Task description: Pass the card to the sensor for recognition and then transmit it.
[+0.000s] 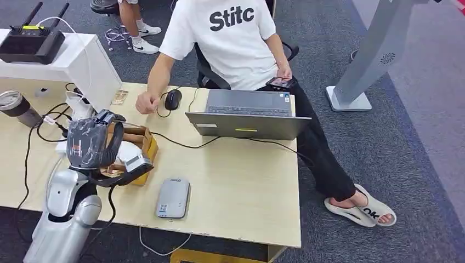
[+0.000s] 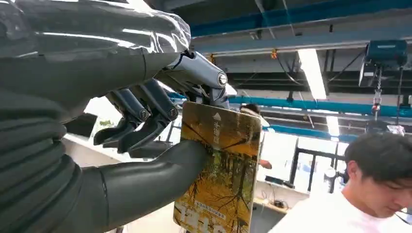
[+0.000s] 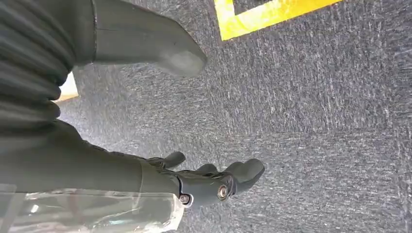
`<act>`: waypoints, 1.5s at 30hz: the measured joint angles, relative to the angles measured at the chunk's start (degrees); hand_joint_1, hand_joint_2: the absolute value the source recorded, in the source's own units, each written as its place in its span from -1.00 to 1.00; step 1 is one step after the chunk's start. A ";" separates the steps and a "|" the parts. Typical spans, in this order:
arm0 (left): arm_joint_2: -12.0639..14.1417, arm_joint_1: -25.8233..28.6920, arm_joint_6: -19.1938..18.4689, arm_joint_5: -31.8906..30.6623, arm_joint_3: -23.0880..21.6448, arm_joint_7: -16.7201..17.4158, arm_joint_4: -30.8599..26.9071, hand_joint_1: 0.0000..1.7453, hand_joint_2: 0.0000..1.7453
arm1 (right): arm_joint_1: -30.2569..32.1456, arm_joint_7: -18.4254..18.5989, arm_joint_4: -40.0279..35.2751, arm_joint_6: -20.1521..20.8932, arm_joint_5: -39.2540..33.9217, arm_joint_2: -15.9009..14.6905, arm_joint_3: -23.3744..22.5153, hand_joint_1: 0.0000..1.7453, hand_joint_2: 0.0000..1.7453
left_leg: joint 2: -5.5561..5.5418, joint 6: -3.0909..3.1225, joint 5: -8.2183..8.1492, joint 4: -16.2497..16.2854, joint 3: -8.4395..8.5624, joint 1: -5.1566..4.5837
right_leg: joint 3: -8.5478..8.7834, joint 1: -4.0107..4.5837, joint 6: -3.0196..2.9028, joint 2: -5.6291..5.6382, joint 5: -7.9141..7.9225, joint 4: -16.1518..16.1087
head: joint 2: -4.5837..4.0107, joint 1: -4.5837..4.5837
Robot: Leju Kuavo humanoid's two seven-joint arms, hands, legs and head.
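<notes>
Card (image 2: 221, 174) lower edge cut off by frame in left wrist view; print along its bottom too blurred to read. In head view left hand (image 1: 90, 143) hides card and most of wooden box (image 1: 143, 143). Person (image 1: 230, 38) cut off above shoulders. Sensor (image 1: 173, 198) label too small to read. Laptop (image 1: 247, 112) screen faces away.
</notes>
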 joint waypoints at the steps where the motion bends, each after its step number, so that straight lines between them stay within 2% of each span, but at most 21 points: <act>1: -0.30 0.33 -0.48 0.02 -0.56 -0.20 -0.45 1.00 1.00 | -0.01 -0.13 0.02 0.00 -0.02 0.00 0.00 -1.00 1.00 | 0.00 0.00 0.00 0.00 0.00 0.01 | 0.00 0.00 0.00 0.00 0.00 0.00 | 0.00 0.00; 9: -1.77 2.43 -3.35 0.07 -6.47 0.37 -4.07 1.00 1.00 | -0.04 -0.26 0.09 0.00 -0.20 0.07 0.00 -1.00 1.00 | 0.00 0.01 0.00 0.00 -0.02 0.00 | -0.01 0.00 0.00 0.00 0.00 0.00 | 0.00 0.00; 15: -2.10 4.83 -7.85 2.54 -10.71 3.06 -5.88 1.00 1.00 | -0.02 -0.37 0.06 -0.02 -0.55 0.46 0.00 -1.00 1.00 | 0.01 0.02 -0.02 0.00 -0.03 0.00 | -0.01 0.00 0.01 0.00 -0.01 0.00 | 0.00 0.04; 20: -2.10 7.26 -8.51 3.22 -12.87 3.30 -5.84 1.00 1.00 | 0.00 -0.31 0.09 -0.02 -0.42 0.79 0.00 -1.00 1.00 | 0.01 0.02 -0.02 0.00 -0.03 0.00 | -0.02 0.00 0.05 0.01 -0.05 0.00 | 0.00 0.00; 28: -2.43 9.51 -8.59 3.17 -13.83 5.05 -4.11 1.00 1.00 | 0.00 -0.39 0.09 -0.11 -0.37 0.96 -0.02 -1.00 1.00 | 0.00 0.02 -0.02 -0.01 -0.05 0.00 | -0.02 0.00 0.05 0.00 -0.05 0.00 | 0.00 0.00; 36: -2.75 10.22 -8.26 -1.33 -13.90 10.21 -0.87 1.00 1.00 | 0.04 -0.09 -0.02 -0.04 0.15 1.14 -0.09 -1.00 1.00 | -0.01 0.03 -0.02 -0.01 -0.06 0.00 | -0.02 0.00 0.05 -0.02 -0.05 0.00 | 0.00 0.02; 45: -2.95 10.70 -8.35 -2.88 -13.57 11.80 3.41 1.00 1.00 | 0.07 0.37 -0.40 0.04 0.77 1.53 -0.20 -1.00 1.00 | 0.00 0.03 -0.03 -0.01 -0.08 0.00 | -0.03 0.00 0.06 -0.01 -0.06 0.00 | 0.00 0.02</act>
